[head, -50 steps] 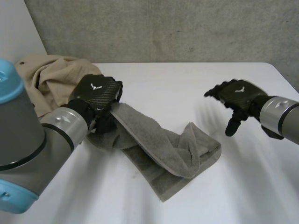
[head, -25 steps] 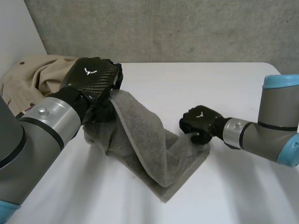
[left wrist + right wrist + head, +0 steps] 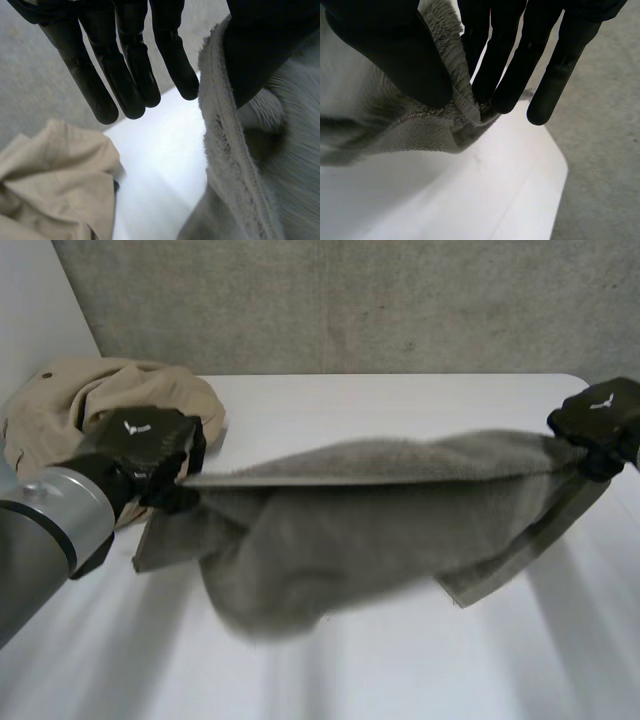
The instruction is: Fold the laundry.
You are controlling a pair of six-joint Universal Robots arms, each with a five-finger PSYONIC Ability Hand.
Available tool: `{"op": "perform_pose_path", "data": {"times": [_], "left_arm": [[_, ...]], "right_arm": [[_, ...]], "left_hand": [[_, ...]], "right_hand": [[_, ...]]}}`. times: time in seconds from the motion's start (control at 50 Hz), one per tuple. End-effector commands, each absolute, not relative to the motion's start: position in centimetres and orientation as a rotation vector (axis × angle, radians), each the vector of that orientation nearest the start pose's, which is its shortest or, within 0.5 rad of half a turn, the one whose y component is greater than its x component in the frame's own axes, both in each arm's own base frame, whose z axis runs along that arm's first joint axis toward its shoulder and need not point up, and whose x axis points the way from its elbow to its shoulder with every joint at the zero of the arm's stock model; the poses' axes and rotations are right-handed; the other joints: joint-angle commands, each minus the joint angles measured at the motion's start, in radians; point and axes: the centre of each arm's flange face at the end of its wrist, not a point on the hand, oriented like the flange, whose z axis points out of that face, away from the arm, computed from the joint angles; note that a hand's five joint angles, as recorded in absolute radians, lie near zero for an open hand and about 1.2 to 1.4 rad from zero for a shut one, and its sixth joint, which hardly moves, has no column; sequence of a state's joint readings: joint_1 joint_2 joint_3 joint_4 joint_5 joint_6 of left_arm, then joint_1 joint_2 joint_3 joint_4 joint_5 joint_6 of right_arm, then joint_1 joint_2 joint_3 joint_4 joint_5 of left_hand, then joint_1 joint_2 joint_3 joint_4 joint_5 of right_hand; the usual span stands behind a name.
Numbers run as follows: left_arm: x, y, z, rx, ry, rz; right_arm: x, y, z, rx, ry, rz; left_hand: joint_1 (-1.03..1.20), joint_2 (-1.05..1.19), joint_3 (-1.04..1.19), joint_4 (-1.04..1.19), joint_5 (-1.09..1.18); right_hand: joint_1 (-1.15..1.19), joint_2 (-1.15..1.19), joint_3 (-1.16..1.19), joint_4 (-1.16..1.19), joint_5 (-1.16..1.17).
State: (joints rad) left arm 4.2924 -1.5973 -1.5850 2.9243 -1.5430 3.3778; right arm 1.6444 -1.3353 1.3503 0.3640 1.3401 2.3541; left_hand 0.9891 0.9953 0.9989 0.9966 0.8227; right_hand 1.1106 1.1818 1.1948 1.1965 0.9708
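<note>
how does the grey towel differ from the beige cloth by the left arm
The grey towel is fuzzy terry; the beige cloth looks smooth and woven. The towel hangs stretched above the table, pinched by the left hand at one end and the right hand at the other; the beige cloth lies crumpled in a heap, held by neither hand. Both are unfolded laundry.

Black left hand (image 3: 140, 445), grey arm (image 3: 52, 518)
</note>
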Motion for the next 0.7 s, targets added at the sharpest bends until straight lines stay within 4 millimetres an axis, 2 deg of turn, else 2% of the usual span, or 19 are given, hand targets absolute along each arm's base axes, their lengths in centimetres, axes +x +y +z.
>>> {"op": "perform_pose_path", "data": {"times": [0.02, 0.08, 0.16, 0.22, 0.28, 0.32, 0.34, 0.36, 0.38, 0.4, 0.42, 0.46, 0.48, 0.52, 0.54, 0.56, 0.62, 0.7], "left_arm": [[-24.3, -22.4, 23.3, 0.897, 2.583, -1.772], [-24.6, -22.9, 21.5, 0.912, 2.624, -1.694], [-25.0, -24.0, 19.1, 0.920, 2.650, -1.641], [-25.4, -25.1, 18.0, 0.916, 2.629, -1.663], [-26.0, -26.5, 17.6, 0.935, 2.570, -1.714], [-27.0, -28.7, 18.1, 0.967, 2.446, -1.822], [-27.3, -29.7, 18.7, 0.970, 2.383, -1.876], [-27.7, -30.8, 19.5, 0.968, 2.310, -1.935], [-28.5, -32.9, 22.1, 0.939, 2.138, -2.068], [-28.9, -33.7, 23.3, 0.927, 2.059, -2.121], [-29.9, -34.9, 26.8, 0.887, 1.865, -2.250], [-30.3, -36.0, 31.1, 0.801, 1.649, -2.381], [-30.5, -36.7, 35.0, 0.706, 1.454, -2.493], [-30.6, -36.7, 38.6, 0.614, 1.279, -2.592], [-30.6, -36.6, 39.9, 0.574, 1.216, -2.633], [-30.4, -36.4, 42.0, 0.508, 1.116, -2.695], [-30.5, -36.3, 42.8, 0.479, 1.063, -2.732], [-30.4, -36.4, 42.5, 0.469, 1.086, -2.737]], "right_arm": [[19.5, -29.1, 24.9, -1.427, 2.408, -1.746], [19.9, -29.3, 23.2, -1.441, 2.419, -1.680], [19.8, -29.8, 21.7, -1.431, 2.443, -1.639], [19.8, -30.3, 21.0, -1.433, 2.440, -1.656], [20.0, -31.2, 20.3, -1.440, 2.429, -1.684], [20.3, -32.9, 20.6, -1.435, 2.397, -1.790], [20.3, -33.9, 21.1, -1.423, 2.384, -1.865], [20.4, -35.5, 22.3, -1.393, 2.349, -2.013], [20.5, -36.6, 23.3, -1.365, 2.316, -2.123], [20.8, -38.2, 25.2, -1.312, 2.231, -2.316], [21.1, -39.1, 26.4, -1.271, 2.164, -2.441], [21.4, -40.3, 29.0, -1.188, 2.011, -2.670], [21.9, -41.0, 31.8, -1.097, 1.821, -2.881], [22.1, -41.3, 34.1, -1.000, 1.644, -3.055], [22.0, -41.1, 36.5, -0.907, 1.483, -3.192], [22.1, -40.8, 37.5, -0.869, 1.412, -3.240], [22.2, -39.8, 39.4, -0.822, 1.316, -3.298], [22.3, -39.6, 39.1, -0.834, 1.354, -3.262]], "left_hand": [[0.079, 0.073, 0.069, 0.071, 0.071], [0.108, 0.102, 0.098, 0.100, 0.100], [0.406, 0.400, 0.396, 0.399, 0.398], [0.407, 0.401, 0.397, 0.400, 0.399], [0.407, 0.401, 0.397, 0.400, 0.399], [0.407, 0.401, 0.397, 0.400, 0.399], [0.407, 0.401, 0.397, 0.400, 0.399], [0.407, 0.401, 0.397, 0.400, 0.399], [0.407, 0.401, 0.397, 0.400, 0.399], [0.407, 0.401, 0.397, 0.400, 0.399], [0.407, 0.401, 0.397, 0.400, 0.399], [0.407, 0.401, 0.397, 0.400, 0.399], [0.407, 0.401, 0.397, 0.400, 0.399], [0.407, 0.401, 0.397, 0.400, 0.399], [0.407, 0.401, 0.397, 0.400, 0.399], [0.407, 0.401, 0.397, 0.400, 0.399], [0.407, 0.401, 0.397, 0.400, 0.399], [0.407, 0.401, 0.397, 0.400, 0.399]], "right_hand": [[0.286, 0.215, 0.201, 0.200, 0.251], [0.286, 0.215, 0.201, 0.200, 0.251], [0.286, 0.215, 0.201, 0.200, 0.251], [0.286, 0.215, 0.201, 0.200, 0.251], [0.286, 0.215, 0.201, 0.200, 0.251], [0.286, 0.215, 0.201, 0.200, 0.251], [0.286, 0.215, 0.201, 0.200, 0.251], [0.286, 0.215, 0.201, 0.200, 0.251], [0.286, 0.215, 0.201, 0.200, 0.251], [0.286, 0.215, 0.201, 0.200, 0.251], [0.286, 0.215, 0.201, 0.200, 0.251], [0.286, 0.215, 0.201, 0.200, 0.251], [0.286, 0.215, 0.201, 0.200, 0.251], [0.286, 0.215, 0.201, 0.200, 0.251], [0.286, 0.215, 0.201, 0.200, 0.251], [0.286, 0.215, 0.201, 0.200, 0.251], [0.286, 0.215, 0.201, 0.200, 0.251], [0.286, 0.215, 0.201, 0.200, 0.251]]}}
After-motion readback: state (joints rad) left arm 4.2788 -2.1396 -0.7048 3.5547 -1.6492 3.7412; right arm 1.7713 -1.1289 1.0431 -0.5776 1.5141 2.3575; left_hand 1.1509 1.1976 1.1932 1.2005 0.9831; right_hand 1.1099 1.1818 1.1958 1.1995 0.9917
